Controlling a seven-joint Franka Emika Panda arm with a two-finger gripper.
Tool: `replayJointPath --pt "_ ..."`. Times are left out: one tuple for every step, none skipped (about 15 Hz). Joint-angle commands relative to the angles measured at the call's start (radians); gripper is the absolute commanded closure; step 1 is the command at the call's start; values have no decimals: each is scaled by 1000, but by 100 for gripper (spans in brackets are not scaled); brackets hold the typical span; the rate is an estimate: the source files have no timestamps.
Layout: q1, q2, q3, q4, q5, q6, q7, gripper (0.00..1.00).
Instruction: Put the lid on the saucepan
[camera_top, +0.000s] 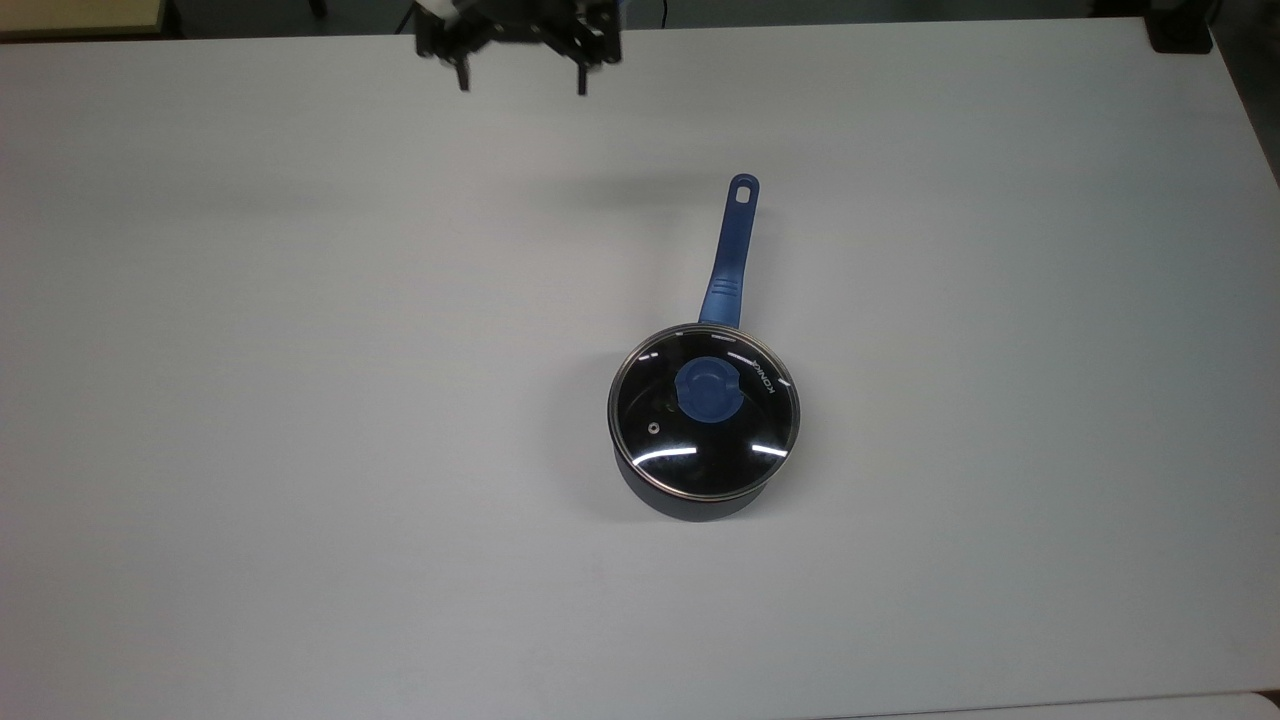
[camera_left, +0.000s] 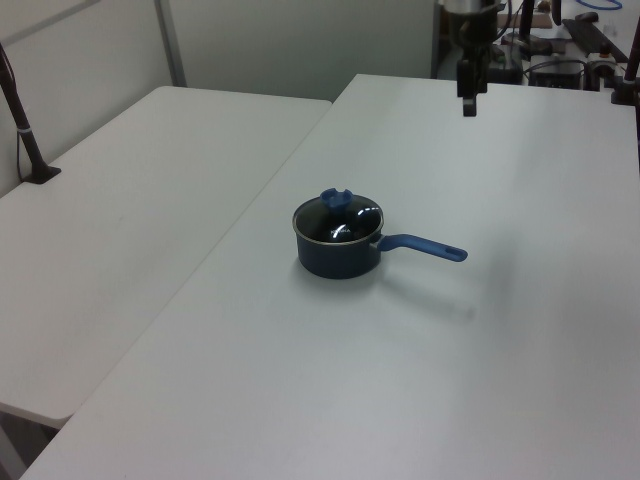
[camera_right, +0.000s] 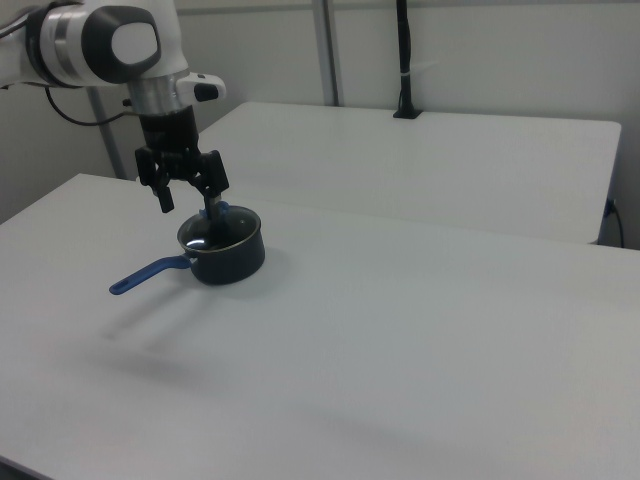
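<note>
- My pincer (camera_top: 520, 78) hangs high over the far part of the desk (camera_top: 300, 400), near the top view's upper edge. Its two fingers are spread wide with nothing between them.
- In the right view my pincer (camera_right: 188, 198) looks as if it sits just over the pan, but that is only the line of sight. The top view puts it well apart from the pan.
- The lid (camera_top: 703, 410) lies flat on the saucepan (camera_left: 338, 252), its thin metal rim running evenly around the pan's mouth. I judge it properly seated, because no side lifts or hangs over.
- The blue knob (camera_top: 709, 389) stands at the middle of the glass, upright and free. The small vent hole (camera_top: 653, 428) is toward the top view's lower left.
- The saucepan's long blue handle (camera_top: 732, 248) points toward the top view's upper edge and rests clear of the lid, so it does not tip the lid.
- The pan stands near the middle of the desk, far from any edge, so I see little risk of it sliding off.
- To my mind the task looks done, and nothing calls for another grasp.
</note>
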Motion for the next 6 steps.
replayJointPath --pt "-44 -55 21 -55 -18 -4 10 0" --pt "-50 -55 21 -54 -18 0 11 0" --pt "-50 -52 21 -52 -18 2 11 0" --pt "-50 -52 21 -52 -18 5 11 0" --pt "-52 -51 21 -51 -18 7 11 0" --pt "-55 -51 21 -49 -18 8 11 0"
